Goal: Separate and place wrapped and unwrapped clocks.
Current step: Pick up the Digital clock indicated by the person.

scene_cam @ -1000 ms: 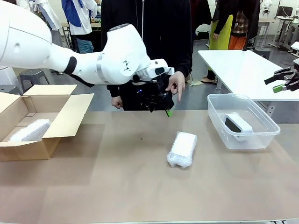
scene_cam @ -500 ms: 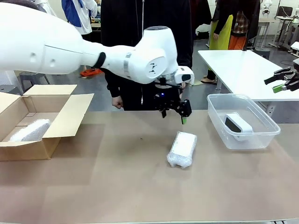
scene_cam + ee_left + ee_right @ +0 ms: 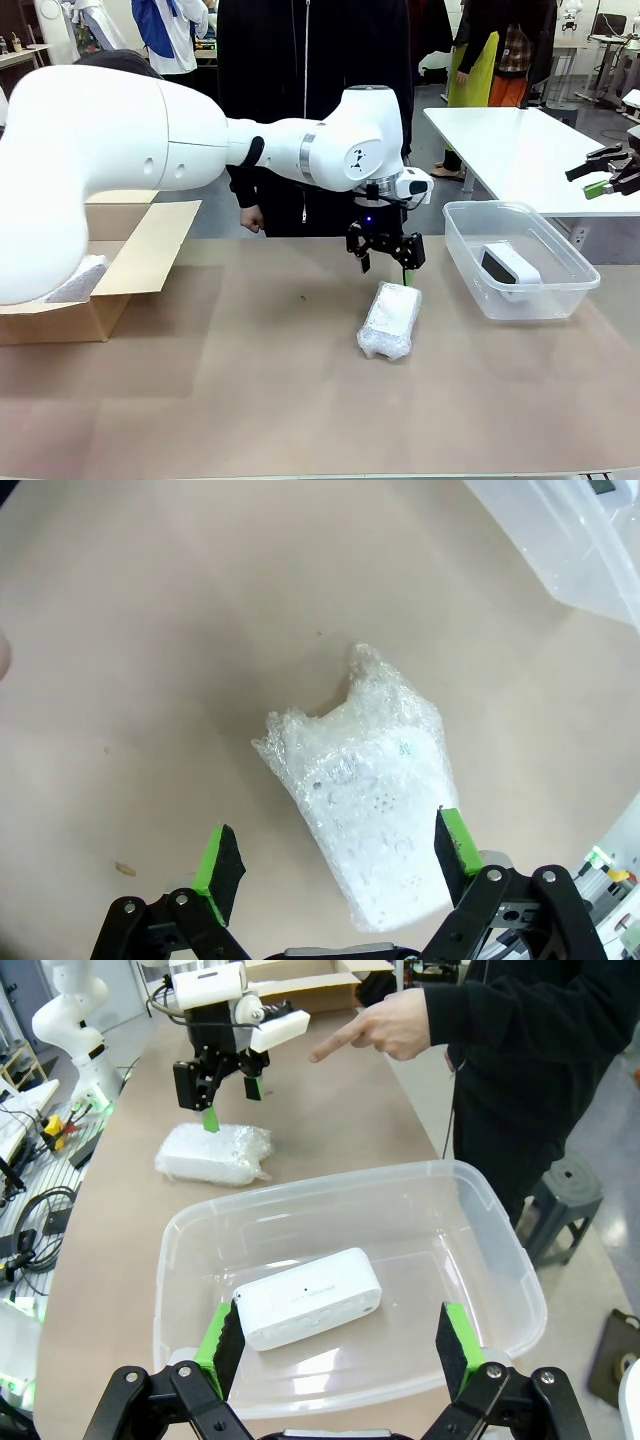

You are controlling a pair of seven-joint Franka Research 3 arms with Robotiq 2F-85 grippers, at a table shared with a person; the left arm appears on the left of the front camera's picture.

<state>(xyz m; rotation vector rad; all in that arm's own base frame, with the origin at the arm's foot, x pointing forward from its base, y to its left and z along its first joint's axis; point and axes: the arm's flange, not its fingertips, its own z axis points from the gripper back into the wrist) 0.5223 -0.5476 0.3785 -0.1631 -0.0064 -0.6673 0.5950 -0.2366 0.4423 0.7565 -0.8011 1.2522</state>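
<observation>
A wrapped clock (image 3: 390, 318), an oblong bundle in bubbly wrap, lies mid-table. My left gripper (image 3: 387, 268) hangs open just above its far end. In the left wrist view the green pads (image 3: 220, 863) straddle the wrapped clock (image 3: 370, 790) without touching it. A second wrapped clock (image 3: 80, 280) lies in the cardboard box (image 3: 150, 245) at the left, partly hidden by my arm. The unwrapped clock (image 3: 510, 268), smooth white with a dark face, lies in the clear bin (image 3: 560, 300). My right gripper (image 3: 598, 175) stays open at the far right, above the bin (image 3: 330, 1185) and the unwrapped clock (image 3: 308, 1298).
A person in black stands at the far edge, one hand (image 3: 385, 1025) pointing down at the table beside my left gripper (image 3: 215, 1095), the other hand (image 3: 250, 218) at the table edge. A second white table (image 3: 520, 150) stands behind the bin.
My left arm has swung right and down from near the person's hand to just over the middle wrapped clock. Its jaws stay open. The right arm has not moved.
</observation>
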